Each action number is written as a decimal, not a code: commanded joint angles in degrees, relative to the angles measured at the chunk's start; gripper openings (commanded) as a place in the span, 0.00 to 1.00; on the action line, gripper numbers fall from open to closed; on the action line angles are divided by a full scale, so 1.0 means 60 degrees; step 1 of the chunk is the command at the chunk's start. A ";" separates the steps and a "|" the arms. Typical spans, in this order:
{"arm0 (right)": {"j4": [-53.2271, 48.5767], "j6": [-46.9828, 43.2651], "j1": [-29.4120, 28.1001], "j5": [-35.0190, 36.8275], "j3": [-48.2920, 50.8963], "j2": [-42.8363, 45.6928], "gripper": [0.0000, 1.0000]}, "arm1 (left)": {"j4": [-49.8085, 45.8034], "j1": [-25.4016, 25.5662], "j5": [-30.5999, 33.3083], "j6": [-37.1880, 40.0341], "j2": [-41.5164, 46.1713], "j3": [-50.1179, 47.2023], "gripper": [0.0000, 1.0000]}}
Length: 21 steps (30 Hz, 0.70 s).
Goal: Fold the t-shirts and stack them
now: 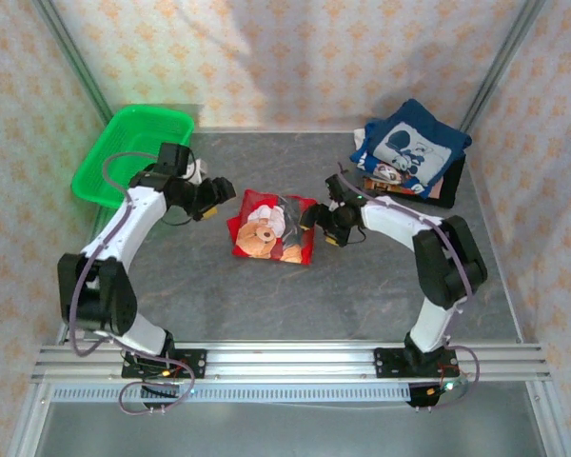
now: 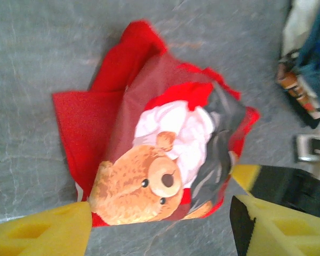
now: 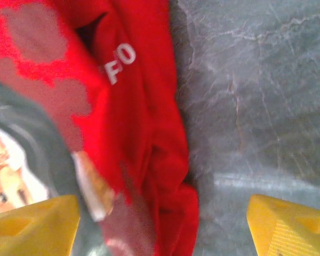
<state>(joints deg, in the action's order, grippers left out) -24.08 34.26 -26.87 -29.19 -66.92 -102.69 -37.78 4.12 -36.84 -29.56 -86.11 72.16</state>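
The bright red t-shirt [image 1: 271, 228] with its brown teddy-bear print lies folded into a small square at the table's middle. In the left wrist view the red t-shirt [image 2: 160, 144] sits just beyond my left gripper [image 2: 160, 234], whose yellow fingers [image 2: 42, 232] stand wide apart and hold nothing. My left gripper [image 1: 226, 190] hovers off the shirt's upper left corner. My right gripper [image 1: 313, 217] is at the shirt's right edge, open. The folded red t-shirt [image 3: 144, 133] edge runs between the right gripper's [image 3: 160, 229] spread fingers. A navy tee [image 1: 414, 145] with white cartoon print tops a folded stack at the back right.
A green plastic basket [image 1: 133, 152] sits at the back left, behind the left arm. The stack of folded shirts [image 2: 309, 53] lies close behind the right arm. Bare grey tabletop [image 1: 266, 295] stretches in front of the red shirt. Patterned walls enclose the table.
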 commanded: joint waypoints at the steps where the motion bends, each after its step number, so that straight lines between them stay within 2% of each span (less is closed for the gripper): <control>1: 0.0468 -0.0434 -0.0088 0.0309 -0.0694 -0.0601 0.82 | 0.0275 -0.0083 0.0389 0.0457 0.0758 0.0321 0.70; 12: -0.0674 -0.0700 -0.0233 0.0379 -0.2966 -0.2720 0.79 | -0.0860 -0.0185 0.1146 0.0791 0.2163 0.0343 0.70; 18: -0.1399 -0.0700 -0.0318 0.0862 -0.3542 -0.3471 0.67 | -0.1281 -0.0203 0.1519 0.0826 0.2565 0.0585 0.70; 21: -0.1769 -0.0755 -0.0482 0.1100 -0.4169 -0.3917 0.57 | -0.0935 -0.0203 0.1327 0.0412 0.2668 0.0557 0.70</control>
<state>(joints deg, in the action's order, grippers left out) -32.42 30.74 -28.23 -25.58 -89.47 -121.62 -43.29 3.57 -29.78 -26.04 -71.26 74.06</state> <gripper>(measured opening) 0.585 0.702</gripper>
